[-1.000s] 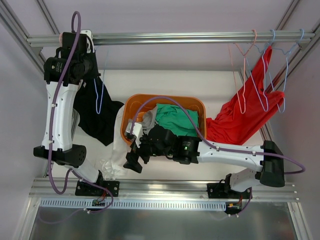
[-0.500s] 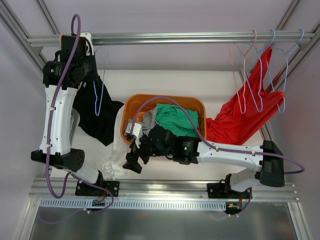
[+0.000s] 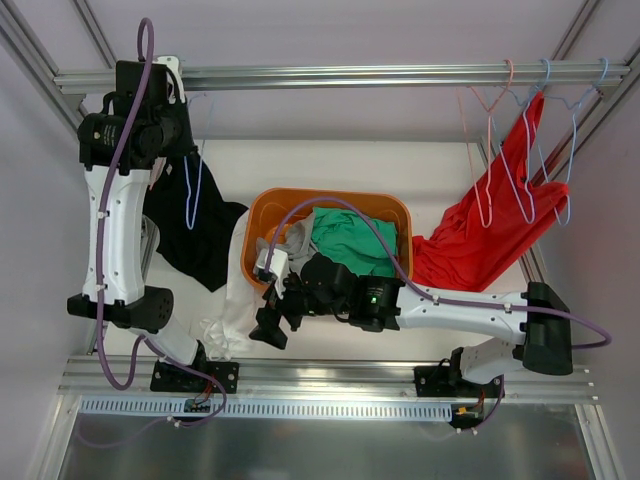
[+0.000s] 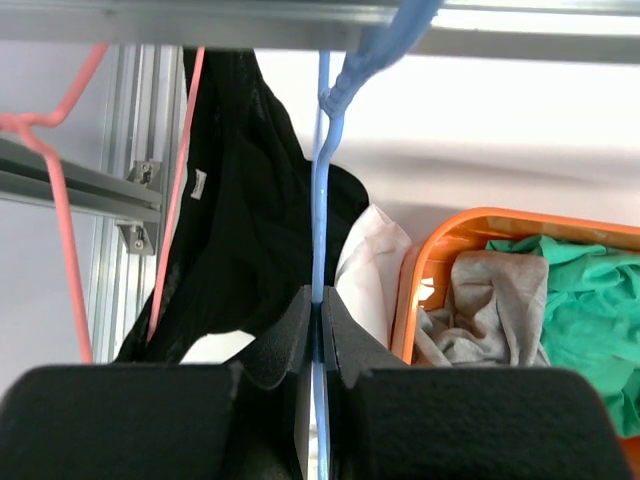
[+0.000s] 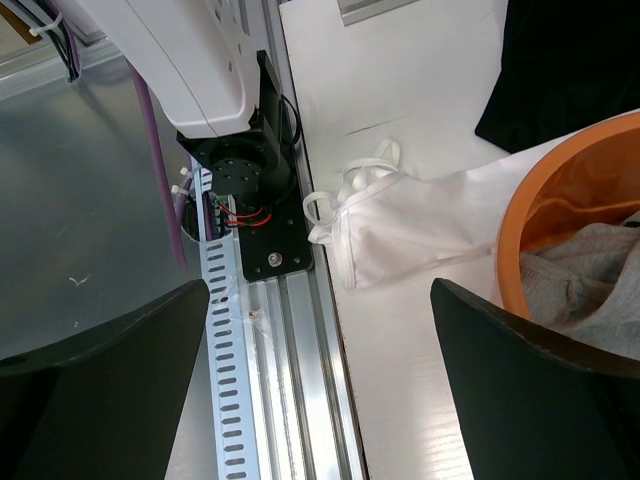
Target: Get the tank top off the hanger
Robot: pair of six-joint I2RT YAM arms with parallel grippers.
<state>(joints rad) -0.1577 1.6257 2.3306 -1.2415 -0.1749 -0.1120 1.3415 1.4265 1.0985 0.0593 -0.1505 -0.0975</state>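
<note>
A thin blue hanger (image 4: 322, 200) hangs bare from the top rail (image 3: 350, 76), its hook (image 4: 385, 45) over the bar. My left gripper (image 4: 318, 305) is shut on the hanger's wire; it sits high at the left (image 3: 183, 135). A white tank top (image 5: 400, 225) lies flat on the table by the basket, straps toward the near edge; it also shows as white cloth (image 3: 232, 290). A black garment (image 3: 195, 235) hangs beside the blue hanger on a pink hanger (image 4: 60, 180). My right gripper (image 5: 320, 340) stands open and empty above the table's near edge (image 3: 268, 328).
An orange basket (image 3: 330, 195) mid-table holds green and grey clothes. A red garment (image 3: 480, 240) hangs from several wire hangers at the right end of the rail. The left arm's base plate (image 5: 262, 235) and the slotted aluminium rail lie below the right gripper.
My left gripper has risen a little toward the top rail, still holding the blue hanger. The right gripper has barely moved near the table's front edge.
</note>
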